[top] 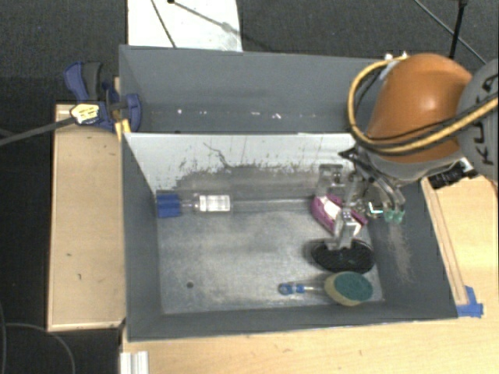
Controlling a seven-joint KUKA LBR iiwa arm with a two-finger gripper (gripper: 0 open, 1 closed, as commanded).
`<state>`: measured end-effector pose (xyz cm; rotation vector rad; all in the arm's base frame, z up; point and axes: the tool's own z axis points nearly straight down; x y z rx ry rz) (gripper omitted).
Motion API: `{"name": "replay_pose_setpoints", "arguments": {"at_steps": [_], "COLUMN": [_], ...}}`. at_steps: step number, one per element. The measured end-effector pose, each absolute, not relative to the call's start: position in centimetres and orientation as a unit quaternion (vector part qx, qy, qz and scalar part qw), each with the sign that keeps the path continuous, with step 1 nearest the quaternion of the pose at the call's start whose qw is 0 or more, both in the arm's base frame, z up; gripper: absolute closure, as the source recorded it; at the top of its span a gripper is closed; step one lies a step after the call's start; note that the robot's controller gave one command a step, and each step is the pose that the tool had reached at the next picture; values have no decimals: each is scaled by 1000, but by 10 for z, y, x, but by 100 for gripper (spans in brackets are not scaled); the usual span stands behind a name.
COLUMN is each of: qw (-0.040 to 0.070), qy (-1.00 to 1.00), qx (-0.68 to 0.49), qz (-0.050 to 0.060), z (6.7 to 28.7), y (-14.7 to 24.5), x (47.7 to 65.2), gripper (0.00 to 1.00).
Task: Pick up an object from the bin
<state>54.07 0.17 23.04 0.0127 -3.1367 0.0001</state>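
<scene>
Where the arm reaches down under its orange cover [417, 92], the gripper [344, 240] stands at the right end of the bin [234, 92], its tip right at the top of a flat black oval disc [355, 260]; whether it is wide or narrow I cannot tell. Close against the gripper's upper left side lies a small purple thing [325, 209], the nearest neighbour and the only one crowding the tool; just below the black disc, toward the near wall, lies a round green pad with a pale rim [351, 288], and a short blue-handled piece [290, 289] runs out from it to the left. Well away to the gripper's left, a clear bottle [204, 204] lies on its side, blue cap pointing away from the tool. The black disc lies flat on the bin floor directly beneath the gripper; its longer axis runs left to right, across the line of the arm's reach.
</scene>
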Motion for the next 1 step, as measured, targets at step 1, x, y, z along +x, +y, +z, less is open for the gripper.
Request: {"name": "replay_pose_setpoints", "arguments": {"at_steps": [1], "qw": [1], "qy": [-1000], "qx": [15], "qz": [0], "z": [102], "y": [-56], "x": [510], "gripper": [0]}}
